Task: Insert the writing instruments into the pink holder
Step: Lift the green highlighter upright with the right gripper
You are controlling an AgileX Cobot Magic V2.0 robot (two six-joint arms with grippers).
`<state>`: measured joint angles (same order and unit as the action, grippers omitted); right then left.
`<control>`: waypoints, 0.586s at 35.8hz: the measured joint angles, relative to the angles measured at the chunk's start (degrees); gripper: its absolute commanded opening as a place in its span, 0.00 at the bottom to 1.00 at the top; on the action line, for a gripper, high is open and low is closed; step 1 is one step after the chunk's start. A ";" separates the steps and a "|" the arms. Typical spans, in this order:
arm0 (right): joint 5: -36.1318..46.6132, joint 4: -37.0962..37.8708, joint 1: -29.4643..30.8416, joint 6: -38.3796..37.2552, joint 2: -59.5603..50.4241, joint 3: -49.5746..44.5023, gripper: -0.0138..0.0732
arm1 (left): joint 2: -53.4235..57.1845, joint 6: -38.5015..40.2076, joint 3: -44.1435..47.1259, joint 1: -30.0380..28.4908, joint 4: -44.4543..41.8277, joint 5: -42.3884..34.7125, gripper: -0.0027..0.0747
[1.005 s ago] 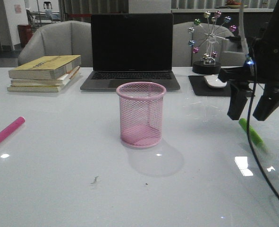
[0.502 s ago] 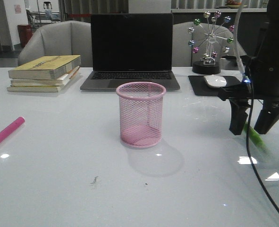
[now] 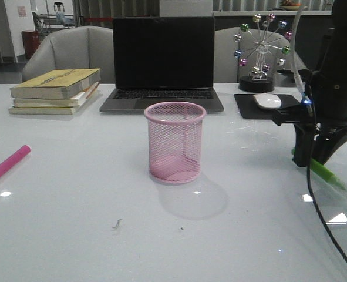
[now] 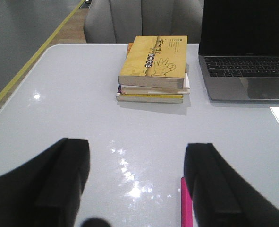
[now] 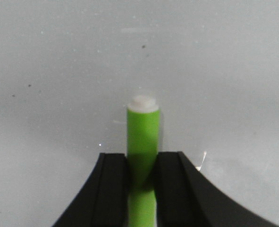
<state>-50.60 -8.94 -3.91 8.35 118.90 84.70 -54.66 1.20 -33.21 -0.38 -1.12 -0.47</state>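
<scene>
**Trainee:** Where are the task's things, and what is each tool doing?

**Operator:** In the front view, the pink holder (image 3: 175, 143) stands upright at the centre of the desk (image 3: 91, 235), with nothing visible inside through the mesh. The green pen (image 3: 323, 171) lies flat at about 3 o'clock from it, well apart. My right tool (image 3: 316, 157) is down over that pen; the right wrist view shows both fingers (image 5: 110, 189) pressed against the green barrel (image 5: 142, 142), so I read it as clenched on the pen, which appears to lie on the desk, not yet lifted. The pink pen (image 3: 9, 163) lies at about 9 o'clock from the holder, near the view's left edge. My left tool (image 4: 134, 189) is released, its jaws spread wide, with the pink pen (image 4: 186, 203) on the desk far below the fingers.

**Trainee:** How will the pen handle?

**Operator:** I judge it light and stiff: a thick plastic barrel that will not bend. Its smooth round surface may be slippery and could pivot between flat fingers. I hold it on the barrel, behind the pale end (image 5: 143, 103), which leaves that end free to lead into the holder. The mesh cup looks light too, so a bump on its rim might tip it.
</scene>
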 measured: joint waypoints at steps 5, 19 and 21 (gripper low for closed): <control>-0.10 -1.51 0.00 0.00 0.53 1.43 0.24 | 0.00 0.00 0.00 0.00 0.00 0.00 0.67; 8.48 -6.41 -0.22 0.10 -9.84 3.44 0.24 | 0.00 0.00 0.00 0.00 0.00 0.00 0.67; 9.85 -6.41 -0.61 0.21 -12.24 3.44 0.24 | 0.00 0.00 0.00 0.00 0.00 0.00 0.67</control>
<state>-40.75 -15.35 -4.52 8.56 106.66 88.13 -54.66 1.20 -33.21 -0.38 -1.12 -0.47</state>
